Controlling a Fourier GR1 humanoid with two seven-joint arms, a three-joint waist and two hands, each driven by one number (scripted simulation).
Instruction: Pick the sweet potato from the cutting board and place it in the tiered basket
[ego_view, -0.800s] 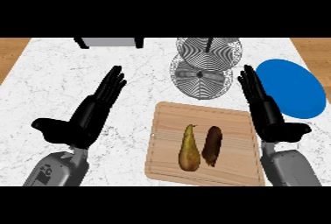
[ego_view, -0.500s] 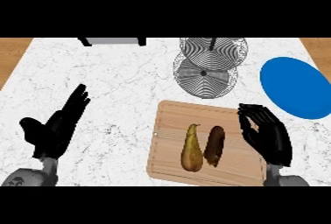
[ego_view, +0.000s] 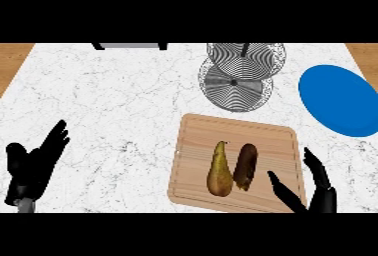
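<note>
A dark brown sweet potato (ego_view: 245, 166) lies on the wooden cutting board (ego_view: 270, 142), just right of a yellow-brown pear (ego_view: 218, 169). The wire tiered basket (ego_view: 238, 75) stands behind the board at the counter's far side. My right hand (ego_view: 316, 186) is open at the board's lower right corner, fingers curved inward, a short way right of the sweet potato and not touching it. My left hand (ego_view: 33, 163) rests open at the lower left of the view, far from the board.
A blue plate (ego_view: 338, 100) lies right of the basket, near the counter's right edge. A grey object (ego_view: 129, 46) shows at the far edge, upper left. White marble counter (ego_view: 111, 100) spreads between my left hand and the board.
Both hands have dropped toward the view's lower edge. The right hand moved down to the board's lower right corner; the left slid down and outward. Board, pear and sweet potato have not moved.
</note>
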